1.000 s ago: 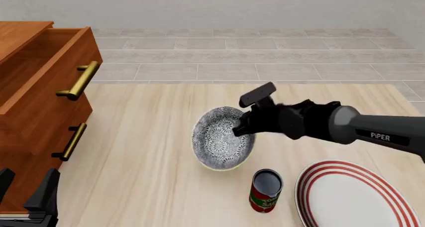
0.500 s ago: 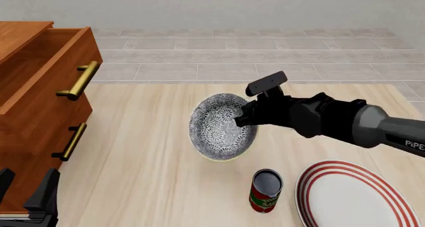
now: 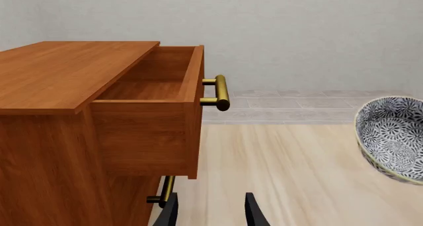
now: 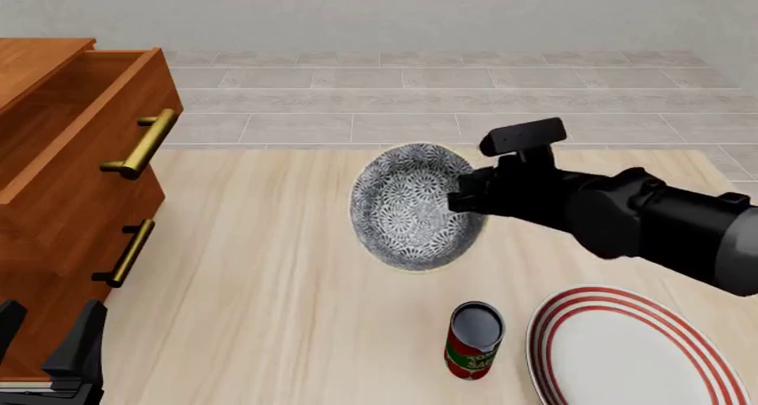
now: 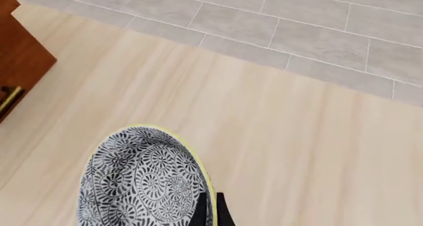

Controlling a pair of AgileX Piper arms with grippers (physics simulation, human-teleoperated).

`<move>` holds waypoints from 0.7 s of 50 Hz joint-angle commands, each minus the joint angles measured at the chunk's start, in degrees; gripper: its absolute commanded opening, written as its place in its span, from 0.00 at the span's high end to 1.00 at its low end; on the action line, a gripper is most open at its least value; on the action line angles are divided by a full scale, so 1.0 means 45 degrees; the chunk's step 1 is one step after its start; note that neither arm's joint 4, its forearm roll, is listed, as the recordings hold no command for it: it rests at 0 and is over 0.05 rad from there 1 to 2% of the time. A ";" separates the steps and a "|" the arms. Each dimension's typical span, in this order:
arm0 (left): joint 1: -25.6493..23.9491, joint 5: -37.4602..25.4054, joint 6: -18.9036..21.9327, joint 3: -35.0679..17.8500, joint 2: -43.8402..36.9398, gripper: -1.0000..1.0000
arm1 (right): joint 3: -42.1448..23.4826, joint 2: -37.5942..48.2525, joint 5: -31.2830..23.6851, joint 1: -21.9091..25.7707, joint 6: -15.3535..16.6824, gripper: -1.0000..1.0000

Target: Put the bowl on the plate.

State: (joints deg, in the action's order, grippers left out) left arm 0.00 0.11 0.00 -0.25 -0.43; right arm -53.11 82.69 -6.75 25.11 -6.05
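The floral blue-grey bowl [image 4: 414, 207] hangs tilted above the middle of the table, its opening facing the camera. My right gripper [image 4: 462, 201] is shut on the bowl's right rim. In the right wrist view the bowl [image 5: 142, 181] fills the lower part, with the fingertips [image 5: 210, 211] pinching its cream rim. The red-ringed white plate [image 4: 627, 347] lies at the table's front right corner, below and to the right of the bowl. My left gripper [image 4: 48, 356] rests low at the front left, fingers [image 3: 254, 213] apart and holding nothing. The bowl [image 3: 393, 137] also shows in the left wrist view.
A red-and-green can [image 4: 474, 339] stands upright just left of the plate, below the raised bowl. A wooden dresser [image 4: 71, 165] with its top drawer [image 3: 158, 97] pulled open and brass handles stands at the left. Grey tiled floor lies beyond the table's far edge.
The right arm has lifted the bowl higher and carried it a little to the right, tilting it more upright. The left arm has stayed still.
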 commanded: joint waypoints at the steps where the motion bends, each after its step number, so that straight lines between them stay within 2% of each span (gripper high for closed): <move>1: 0.0000 0.0000 0.0000 0.0000 0.0000 0.00 | 0.0551 -0.1189 -0.0124 -0.0532 -0.0526 1.00; 5: 0.0000 0.0000 0.0000 0.0000 0.0000 0.00 | 0.0817 -0.1686 -0.0224 -0.0744 -0.0735 1.00; 13: 0.0000 0.0000 0.0000 0.0000 0.0000 0.00 | 0.1189 -0.2426 -0.0490 -0.1231 -0.0659 1.00; 35: 0.0000 0.0000 0.0000 0.0000 0.0000 0.00 | 0.3535 -0.5749 -0.1387 -0.3022 -0.1185 1.00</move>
State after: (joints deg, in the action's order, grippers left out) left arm 0.00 0.11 0.00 -0.25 -0.43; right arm -41.29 63.36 -11.32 14.93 -9.87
